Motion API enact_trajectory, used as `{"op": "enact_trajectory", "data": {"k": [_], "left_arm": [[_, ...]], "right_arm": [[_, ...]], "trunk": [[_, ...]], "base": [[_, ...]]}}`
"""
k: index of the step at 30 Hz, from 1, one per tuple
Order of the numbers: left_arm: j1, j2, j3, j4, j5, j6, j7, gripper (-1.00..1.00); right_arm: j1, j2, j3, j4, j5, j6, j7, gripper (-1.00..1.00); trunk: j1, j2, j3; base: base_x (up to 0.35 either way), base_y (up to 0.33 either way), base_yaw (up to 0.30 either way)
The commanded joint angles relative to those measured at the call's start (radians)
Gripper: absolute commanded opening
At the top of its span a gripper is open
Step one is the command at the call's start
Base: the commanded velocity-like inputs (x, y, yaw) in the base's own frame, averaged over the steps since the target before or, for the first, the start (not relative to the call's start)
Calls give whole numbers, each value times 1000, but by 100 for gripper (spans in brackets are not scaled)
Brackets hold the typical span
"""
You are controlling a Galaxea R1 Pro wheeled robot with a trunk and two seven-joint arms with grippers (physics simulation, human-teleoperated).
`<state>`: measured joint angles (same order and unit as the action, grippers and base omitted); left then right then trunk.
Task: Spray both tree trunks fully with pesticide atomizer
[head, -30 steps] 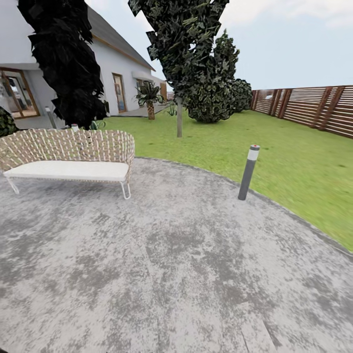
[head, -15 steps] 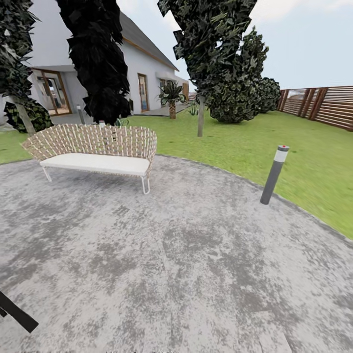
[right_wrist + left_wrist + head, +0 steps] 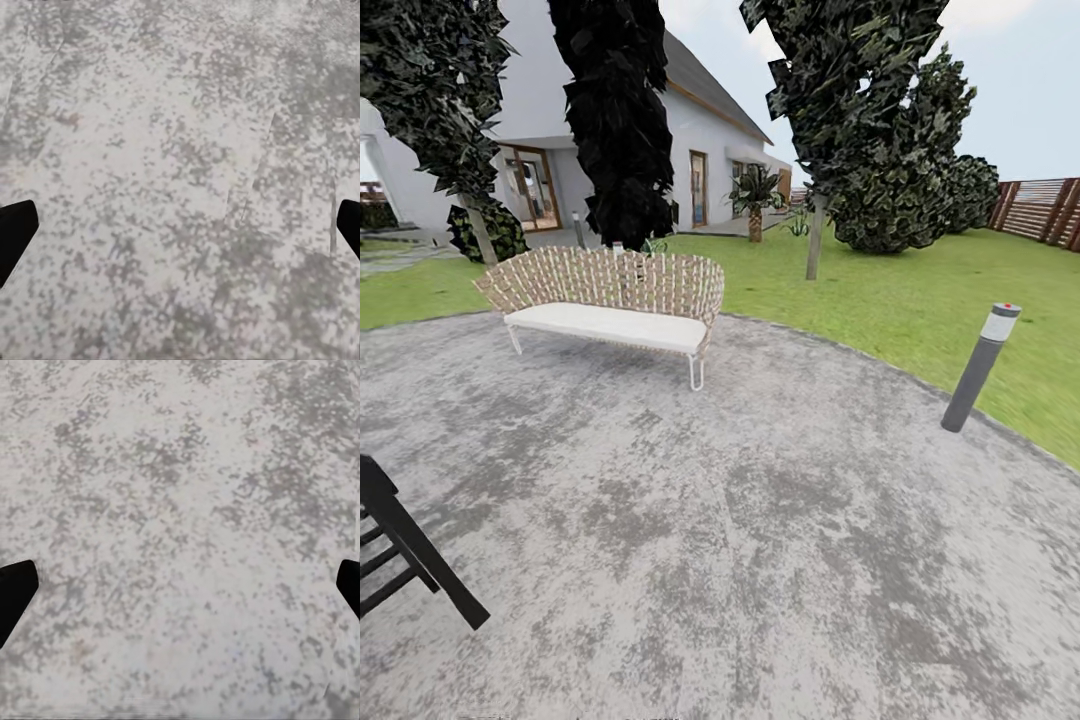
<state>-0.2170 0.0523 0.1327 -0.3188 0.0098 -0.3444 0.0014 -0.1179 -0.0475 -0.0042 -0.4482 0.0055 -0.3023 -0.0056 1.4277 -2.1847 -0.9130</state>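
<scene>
Left gripper (image 3: 180, 585): jaws spread wide, with one dark fingertip (image 3: 13, 594) at each side edge of the left wrist view; nothing is held between them. Right gripper (image 3: 180, 229): jaws likewise spread wide, fingertips (image 3: 13, 231) at both side edges of the right wrist view, nothing held. Both point downward at the ground.

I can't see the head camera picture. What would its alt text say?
A round grey stone patio fills the foreground, with a woven wicker bench at its far edge and a short grey bollard light at its right rim. Behind lie green lawn, dark leafy trees, a white house and a brown slat fence.
</scene>
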Motion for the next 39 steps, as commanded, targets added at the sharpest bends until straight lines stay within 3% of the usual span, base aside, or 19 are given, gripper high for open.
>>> {"op": "enact_trajectory", "data": {"k": [1,10,39], "left_arm": [[-1,0,1,1,1,-4,0,100],[-1,-2,1,1,1,-2,0,100],[-1,-2,3,1,1,-2,1,100]], "right_arm": [[0,0,0,0,1,-3,-1,100],[0,0,1,-2,0,-3,0,100],[0,-1,6,-5,7,-3,2,100]], "trunk": [[0,0,-1],[0,0,-1],[0,0,-1]], "base": [[0,0,279],[129,-139,212],[233,-221,4]]}}
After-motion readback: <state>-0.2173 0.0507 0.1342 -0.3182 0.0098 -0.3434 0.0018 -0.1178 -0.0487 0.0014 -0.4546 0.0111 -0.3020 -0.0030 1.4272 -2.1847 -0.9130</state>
